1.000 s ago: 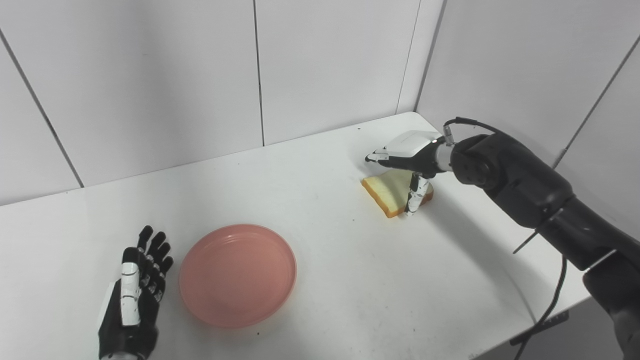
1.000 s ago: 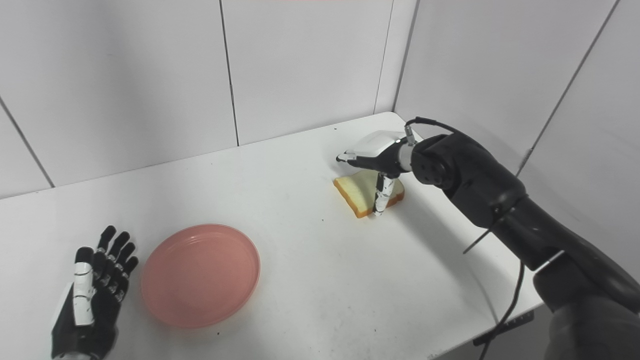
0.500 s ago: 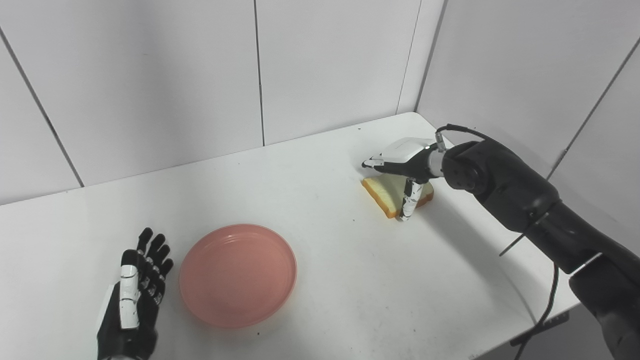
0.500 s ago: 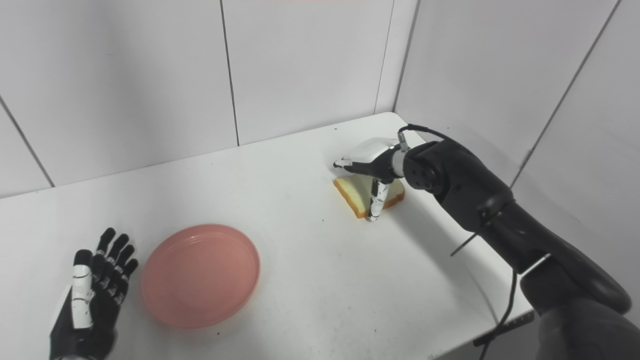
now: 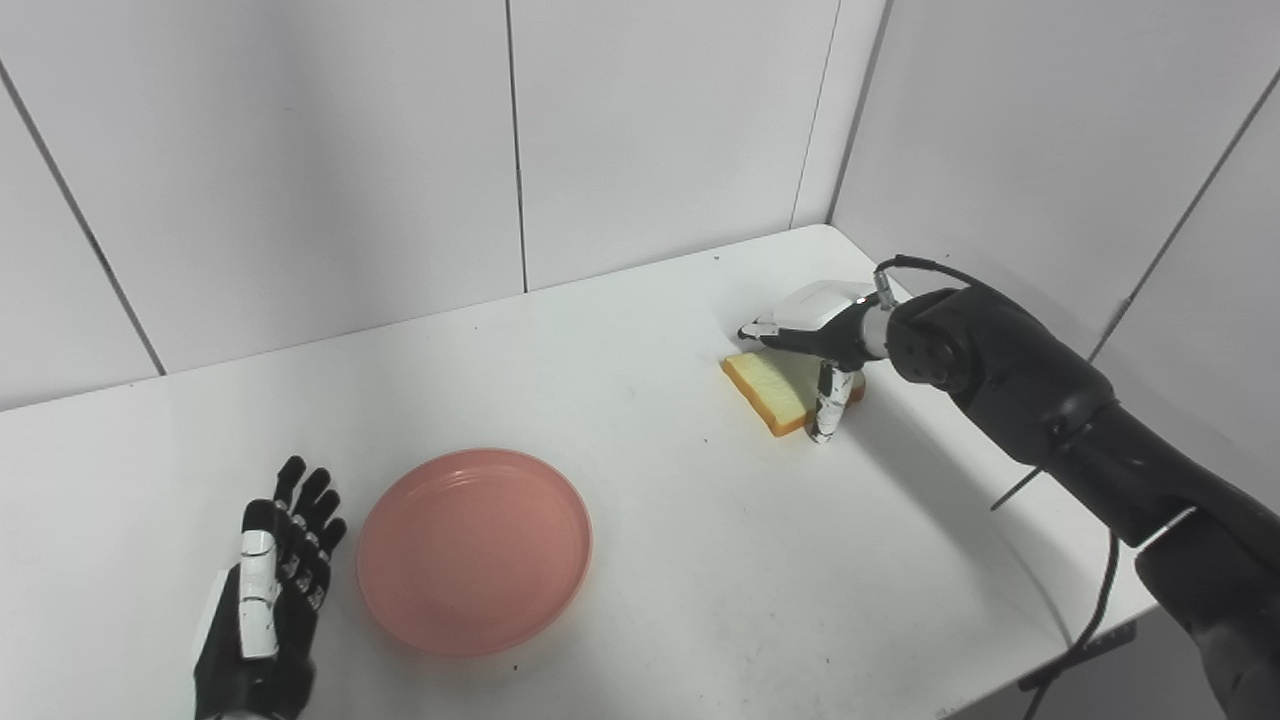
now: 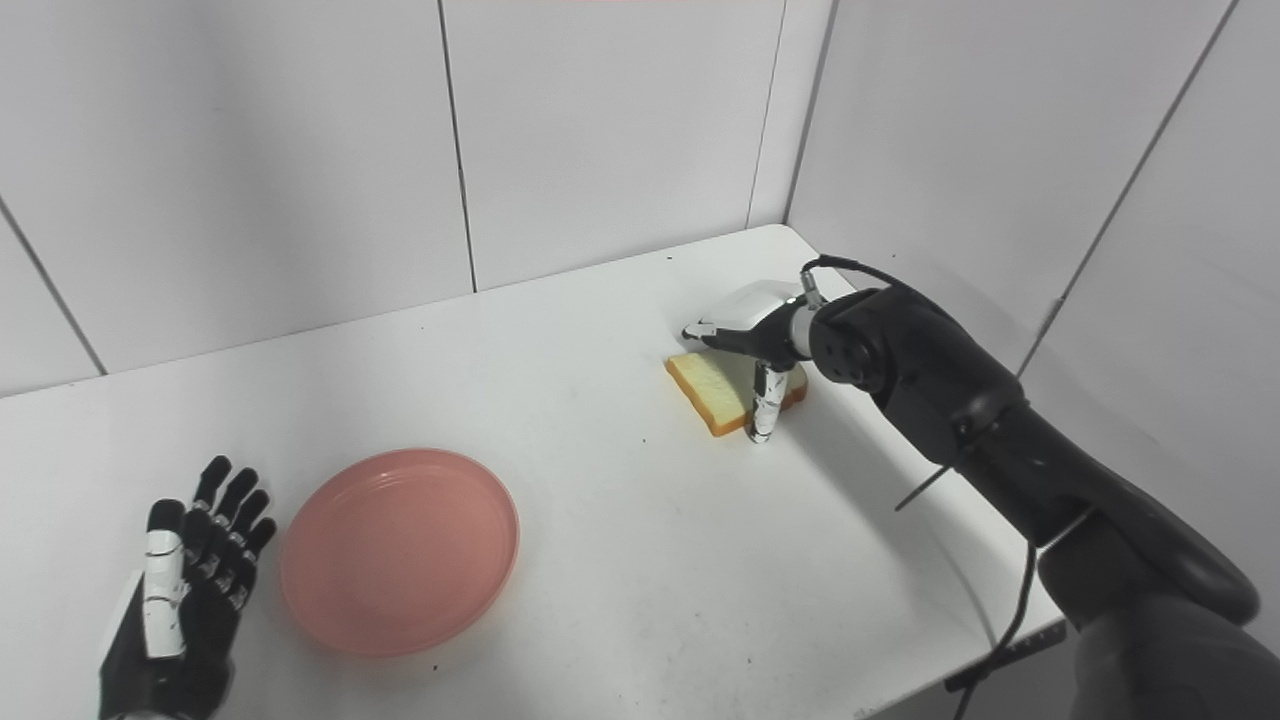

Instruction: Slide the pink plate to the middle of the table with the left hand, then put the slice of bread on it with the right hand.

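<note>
Right hand (image 5: pixel 815 335) over bread slice (image 5: pixel 770 385), thumb down beside crust.

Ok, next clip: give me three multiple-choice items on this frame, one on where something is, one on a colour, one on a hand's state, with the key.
1. Where does the slice of bread lie?
A. on the plate
B. on the white table, near its far right corner
C. in the left hand

2. What colour is the plate?
A. pink
B. blue
C. green

3. How is the left hand?
A. shut on the plate
B. open, flat beside the plate
C. shut on the bread

Key: 1 B, the bread rests on the tabletop under the right hand, far from the plate. 2 A, its whole surface is pink. 3 B, its fingers are spread and hold nothing.
</note>
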### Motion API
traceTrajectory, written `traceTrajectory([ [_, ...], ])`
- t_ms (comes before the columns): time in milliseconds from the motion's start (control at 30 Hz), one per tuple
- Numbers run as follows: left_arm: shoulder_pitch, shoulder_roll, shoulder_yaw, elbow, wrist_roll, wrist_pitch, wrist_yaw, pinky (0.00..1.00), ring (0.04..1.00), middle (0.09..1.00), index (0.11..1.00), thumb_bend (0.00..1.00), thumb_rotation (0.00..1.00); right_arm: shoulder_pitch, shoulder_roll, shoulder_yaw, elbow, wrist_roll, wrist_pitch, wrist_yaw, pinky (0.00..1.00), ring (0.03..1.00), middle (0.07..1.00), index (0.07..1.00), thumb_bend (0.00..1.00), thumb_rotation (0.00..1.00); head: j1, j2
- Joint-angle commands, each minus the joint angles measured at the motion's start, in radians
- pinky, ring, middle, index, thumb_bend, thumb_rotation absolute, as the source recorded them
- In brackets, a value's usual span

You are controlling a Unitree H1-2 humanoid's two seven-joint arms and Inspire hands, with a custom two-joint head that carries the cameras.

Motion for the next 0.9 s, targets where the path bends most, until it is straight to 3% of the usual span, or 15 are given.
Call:
traceTrajectory([
  [0,-0.004,-0.005,-0.005,-0.020,-0.006,-0.012,-0.006,1.00,0.994,0.980,0.976,0.76,1.00,-0.051,-0.023,-0.016,-0.007,0.004,-0.017,-0.029,0.94,0.980,0.993,1.000,0.99,0.19,-0.002,0.005],
  [167,-0.003,-0.006,-0.006,-0.024,-0.002,-0.012,-0.003,1.00,0.998,0.983,0.979,0.75,1.00,-0.045,-0.014,-0.033,0.000,0.031,-0.007,-0.041,0.87,0.950,0.982,0.981,0.96,0.16,-0.001,0.006],
  [267,-0.002,-0.006,-0.008,-0.026,0.000,-0.010,-0.002,1.00,0.995,0.980,0.977,0.76,1.00,-0.037,-0.006,-0.045,-0.002,0.053,-0.004,-0.050,0.77,0.915,0.954,0.893,0.92,0.10,-0.001,0.009],
  [367,-0.001,-0.008,-0.008,-0.027,0.000,-0.009,-0.001,1.00,0.995,0.979,0.976,0.76,1.00,-0.031,-0.002,-0.046,0.002,0.062,-0.012,-0.064,0.73,0.886,0.931,0.859,0.90,0.09,-0.001,0.011],
  [533,-0.002,-0.007,-0.008,-0.030,-0.002,-0.006,-0.001,1.00,0.996,0.983,0.977,0.76,1.00,-0.018,-0.007,-0.044,0.014,0.074,-0.065,-0.127,0.69,0.810,0.838,0.792,0.87,0.09,-0.001,0.011],
  [633,-0.002,-0.009,-0.006,-0.031,-0.006,-0.008,-0.003,1.00,0.996,0.983,0.980,0.75,1.00,-0.012,-0.007,-0.044,0.029,0.078,-0.092,-0.159,0.63,0.710,0.746,0.735,0.84,0.10,-0.001,0.011],
  [833,-0.003,-0.006,-0.006,-0.041,-0.004,0.005,-0.002,1.00,0.999,0.987,0.985,0.75,1.00,-0.008,-0.001,-0.042,0.026,0.091,-0.080,-0.158,0.52,0.578,0.650,0.656,0.79,0.06,0.000,0.012],
  [867,-0.003,-0.005,-0.006,-0.041,-0.004,0.005,-0.002,1.00,0.999,0.987,0.984,0.76,1.00,-0.007,0.000,-0.045,0.025,0.098,-0.079,-0.159,0.49,0.552,0.631,0.577,0.66,0.09,-0.001,0.014],
])
